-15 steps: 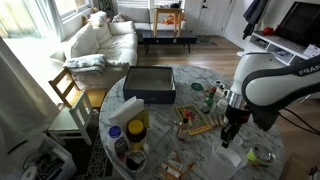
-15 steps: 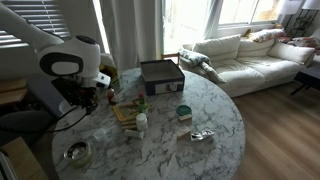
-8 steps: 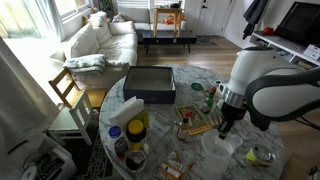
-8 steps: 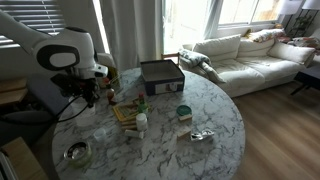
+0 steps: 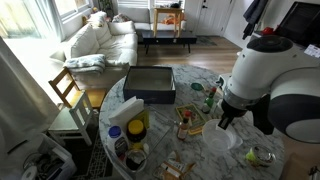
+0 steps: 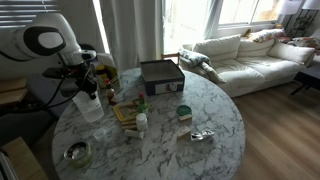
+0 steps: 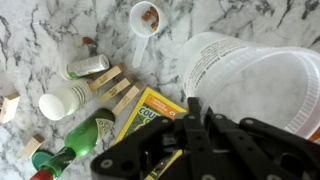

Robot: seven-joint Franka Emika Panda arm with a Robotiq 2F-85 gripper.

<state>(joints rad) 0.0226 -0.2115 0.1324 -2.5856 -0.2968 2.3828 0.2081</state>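
Clear plastic tub [image 7: 250,80] is held over the marble desk [image 6: 190,150], right of the green bottle [image 7: 75,140], with the pincer [image 7: 192,108] clamped on its rim. Looks sketchy to me: that thin wall could flex, slip free and topple the bottles.

Opposed exteriors, downward wrist, shared table [image 6: 212,108].

I'm working over a round white marble table [image 6: 215,105] and it's pretty cluttered. There's a dark flat box [image 6: 161,76] near one edge, a teal-lidded jar [image 6: 184,113] and a crumpled wrapper [image 6: 202,135] closer to the middle, and a metal bowl [image 6: 77,153] by the rim. In the wrist view I can see a green bottle [image 7: 80,140], a yellow packet [image 7: 150,115], some wooden blocks [image 7: 113,88] and a white scoop [image 7: 148,18].
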